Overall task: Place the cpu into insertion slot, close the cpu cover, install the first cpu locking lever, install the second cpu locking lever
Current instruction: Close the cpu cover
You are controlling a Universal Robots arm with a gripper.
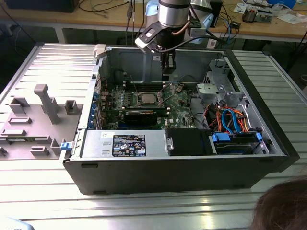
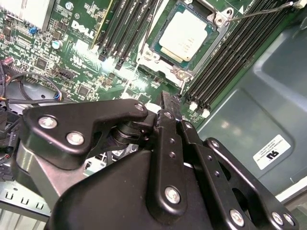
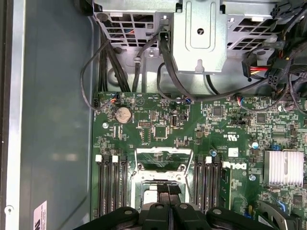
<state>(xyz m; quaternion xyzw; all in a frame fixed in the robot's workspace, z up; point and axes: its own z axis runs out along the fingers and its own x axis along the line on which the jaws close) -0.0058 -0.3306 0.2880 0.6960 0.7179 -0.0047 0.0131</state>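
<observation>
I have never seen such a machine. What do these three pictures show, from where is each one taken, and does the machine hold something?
The machine is a robot arm with a pincer at its end. The exterior view comes from a camera standing apart: it shows an open computer case on a metal table, the arm reaching down into it, and a person's head at the edge. Both wrist views come from cameras riding on the arm, so they look past the pincer at the green motherboard. In the second wrist view the cpu, a small silver square, sits in its socket. The pincer is close to that socket; its fingers look closed, with nothing held.
</observation>
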